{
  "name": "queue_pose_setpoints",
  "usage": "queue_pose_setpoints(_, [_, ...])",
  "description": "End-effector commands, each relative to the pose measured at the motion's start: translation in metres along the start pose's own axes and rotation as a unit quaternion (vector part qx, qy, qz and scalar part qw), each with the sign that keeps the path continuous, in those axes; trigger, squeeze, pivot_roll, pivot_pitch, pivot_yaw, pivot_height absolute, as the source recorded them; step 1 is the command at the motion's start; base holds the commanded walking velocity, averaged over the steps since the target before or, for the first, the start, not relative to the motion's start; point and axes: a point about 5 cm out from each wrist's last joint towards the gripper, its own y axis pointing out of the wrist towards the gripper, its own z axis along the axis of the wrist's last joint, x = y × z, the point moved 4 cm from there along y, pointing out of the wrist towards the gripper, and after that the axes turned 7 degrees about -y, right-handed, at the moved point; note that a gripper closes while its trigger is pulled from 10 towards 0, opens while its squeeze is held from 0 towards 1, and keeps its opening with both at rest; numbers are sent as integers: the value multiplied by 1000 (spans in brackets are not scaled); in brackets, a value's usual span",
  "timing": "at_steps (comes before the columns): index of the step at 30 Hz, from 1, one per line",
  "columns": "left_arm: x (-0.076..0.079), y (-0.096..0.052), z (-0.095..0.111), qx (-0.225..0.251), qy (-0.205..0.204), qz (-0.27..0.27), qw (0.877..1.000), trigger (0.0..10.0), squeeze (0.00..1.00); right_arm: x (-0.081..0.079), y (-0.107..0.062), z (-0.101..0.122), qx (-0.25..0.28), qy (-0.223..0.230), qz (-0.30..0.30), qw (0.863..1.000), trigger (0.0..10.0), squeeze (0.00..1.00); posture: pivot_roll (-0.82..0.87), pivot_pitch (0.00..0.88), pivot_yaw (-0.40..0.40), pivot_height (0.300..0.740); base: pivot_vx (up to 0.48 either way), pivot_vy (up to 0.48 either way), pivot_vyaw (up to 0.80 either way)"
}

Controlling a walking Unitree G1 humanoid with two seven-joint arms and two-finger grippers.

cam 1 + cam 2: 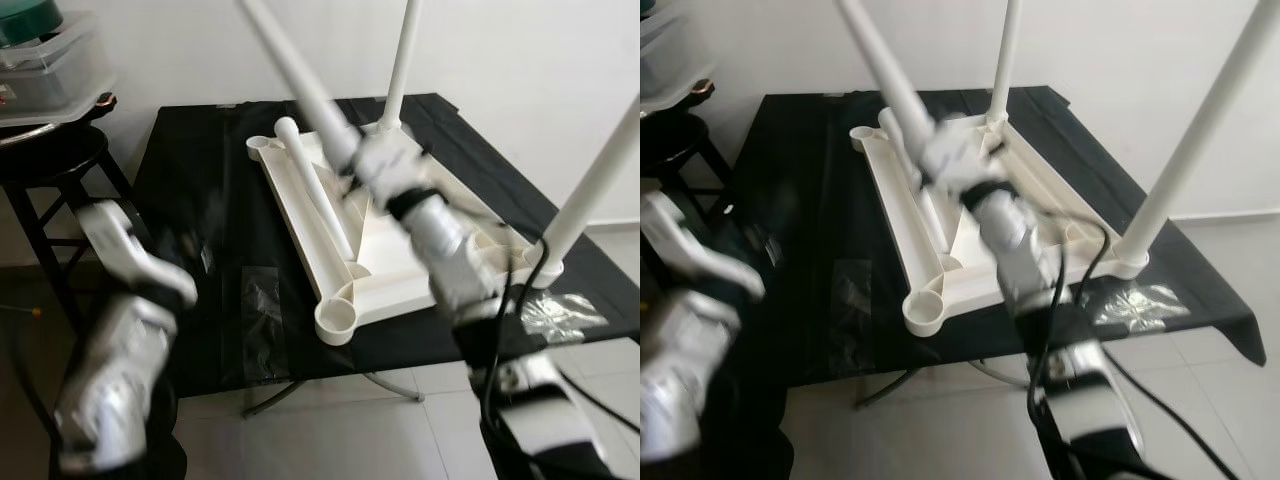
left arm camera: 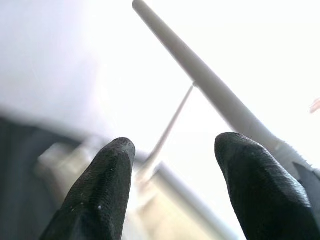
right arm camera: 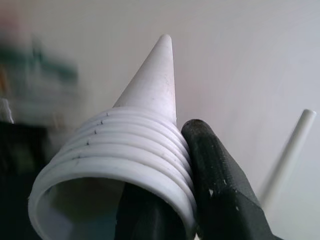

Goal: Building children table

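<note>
Right up close in the right wrist view, the right gripper (image 3: 165, 210) is pinching a white plastic table leg with a ribbed screw end (image 3: 125, 165), holding it tilted in the air over the upside-down white plastic children's tabletop (image 1: 390, 260) that sits on a black cloth-covered table (image 1: 200, 200); two more white legs (image 1: 400, 65) already stand upright in its corner sockets and another one lies on it, while the left gripper (image 2: 175, 185) is raised off to the left with its fingers spread around nothing
</note>
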Motion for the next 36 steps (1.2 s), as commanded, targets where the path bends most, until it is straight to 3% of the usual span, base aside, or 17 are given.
queue_pose_setpoints(1, [1,8,11,14,-94,-17,995,10000,0,4,-10,16,38,184,88,978,10000,0,-2,15,32,740,0,0,0])
queue_pose_setpoints(2, [1,8,11,14,-94,-17,995,10000,0,4,-10,16,38,184,88,978,10000,0,-2,15,32,740,0,0,0])
queue_pose_setpoints(3, [4,12,17,25,-126,-31,991,10000,0,-2,-18,24,54,228,145,961,10000,0,-2,13,31,740,0,0,0])
queue_pose_setpoints(4, [4,12,17,25,-126,-31,991,10000,0,-2,-18,24,54,228,145,961,10000,0,-2,13,31,740,0,0,0])
queue_pose_setpoints(5, [12,14,21,32,-158,-58,985,10000,1000,-10,-30,29,64,245,203,946,10000,0,-1,11,32,740,0,0,0])
queue_pose_setpoints(7, [12,14,21,32,-158,-58,985,10000,1000,-10,-30,29,64,245,203,946,10000,0,-1,11,32,740,0,0,0])
queue_pose_setpoints(9, [30,14,26,28,-212,-125,969,10000,1000,-26,-61,34,64,238,319,915,10000,0,-7,7,32,740,0,0,0])
queue_pose_setpoints(10, [30,14,26,28,-212,-125,969,10000,1000,-26,-61,34,64,238,319,915,10000,0,-7,7,32,740,0,0,0])
queue_pose_setpoints(12, [43,10,30,19,-237,-168,957,10000,1000,-34,-78,31,50,235,371,897,10000,0,-7,7,32,740,0,0,0])
queue_pose_setpoints(17, [47,8,31,15,-246,-181,952,10000,1000,-39,-82,29,45,235,383,892,10000,0,-7,7,32,740,0,0,0])
queue_pose_setpoints(19, [48,7,33,8,-263,-183,947,10000,1000,-44,-89,33,41,255,414,873,10000,0,-1,1,26,740,0,0,0])
queue_pose_setpoints(23, [47,6,35,10,-279,-178,944,10000,1000,-52,-96,33,32,262,441,858,10000,0,1,0,25,740,0,0,0])
queue_pose_setpoints(24, [45,6,37,16,-294,-176,939,8000,922,-55,-99,31,25,262,449,854,10000,0,1,0,24,740,0,0,0])
queue_pose_setpoints(26, [44,5,38,20,-304,-175,936,8000,922,-57,-101,30,22,262,454,852,10000,0,1,0,24,740,0,0,0])
queue_pose_setpoints(27, [44,4,42,25,-321,-181,929,0,0,-58,-103,29,19,262,459,849,10000,0,-1,0,25,740,0,0,0])
queue_pose_setpoints(31, [45,1,46,32,-336,-193,921,0,0,-60,-106,28,13,260,465,846,10000,0,-2,0,23,740,0,0,0])
queue_pose_setpoints(36, [46,1,45,27,-336,-190,922,0,0,-64,-108,28,8,263,468,843,10000,0,-9,0,24,740,0,0,0])
